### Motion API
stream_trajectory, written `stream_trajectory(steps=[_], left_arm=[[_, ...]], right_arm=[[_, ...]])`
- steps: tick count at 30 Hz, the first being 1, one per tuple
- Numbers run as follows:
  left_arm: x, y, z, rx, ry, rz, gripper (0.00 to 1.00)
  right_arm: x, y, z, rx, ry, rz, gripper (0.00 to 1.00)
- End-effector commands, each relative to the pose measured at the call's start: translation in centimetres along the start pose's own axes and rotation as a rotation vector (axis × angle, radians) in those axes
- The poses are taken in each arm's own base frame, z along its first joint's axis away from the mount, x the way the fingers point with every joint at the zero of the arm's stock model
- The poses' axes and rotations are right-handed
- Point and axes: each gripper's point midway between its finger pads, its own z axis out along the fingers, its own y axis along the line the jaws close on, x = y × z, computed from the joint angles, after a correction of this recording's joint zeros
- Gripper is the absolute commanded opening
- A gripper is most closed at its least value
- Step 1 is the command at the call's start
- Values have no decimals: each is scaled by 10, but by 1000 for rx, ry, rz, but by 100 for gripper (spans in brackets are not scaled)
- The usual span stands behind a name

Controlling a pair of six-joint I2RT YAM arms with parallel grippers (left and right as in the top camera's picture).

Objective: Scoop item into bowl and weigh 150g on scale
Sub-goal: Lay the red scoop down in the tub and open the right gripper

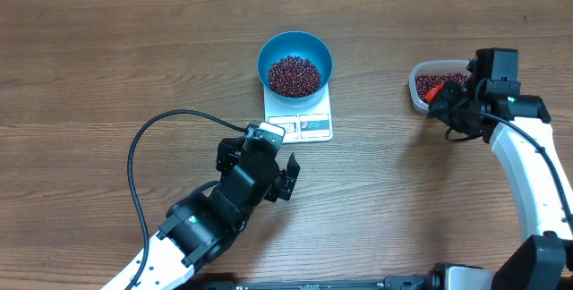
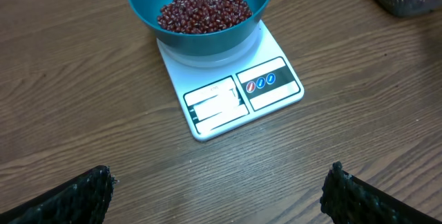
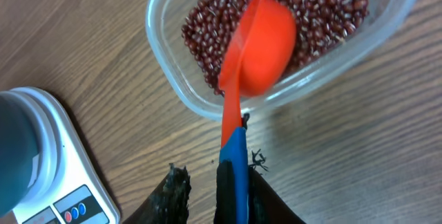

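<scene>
Small dark red-brown oval beans (image 1: 295, 75) heaped in round deep bright-blue bowl (image 1: 269, 55), on far end of flat white rectangular scale (image 1: 304, 129) — more in clear plastic tub (image 3: 169, 72), right. Left gripper (image 2: 219, 182) spread wide, empty. Right gripper (image 3: 217, 175) slightly parted — orange-red scoop (image 3: 262, 44), blue handle between fingers, gap one side.

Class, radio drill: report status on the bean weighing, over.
Left gripper open, hovering short of scale. Right gripper parted around handle of scoop, which rests in tub. Beans in bowl on scale. Nothing blocking.
</scene>
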Motion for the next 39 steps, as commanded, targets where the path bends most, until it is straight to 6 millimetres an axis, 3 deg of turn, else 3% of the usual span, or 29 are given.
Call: stream_trajectory(steps=[1, 4, 6, 10, 18, 30, 39], left_arm=[[2, -2, -1, 6, 1, -10, 100], [2, -2, -1, 6, 1, -10, 100], [2, -2, -1, 6, 1, -10, 100], [2, -2, -1, 6, 1, -10, 100], [2, -2, -1, 6, 1, -10, 99], [2, -2, -1, 6, 1, -10, 100], [2, -2, -1, 6, 1, -10, 100]], right_arm=[[0, 3, -5, -13, -8, 20, 28], [1, 2, -5, -4, -6, 16, 35], [2, -5, -5, 29, -5, 16, 51], [3, -17, -6, 95, -11, 18, 70], [6, -25, -7, 139, 4, -117, 95], [9, -27, -8, 138, 48, -556, 100], [7, -23, -24, 133, 27, -584, 100]])
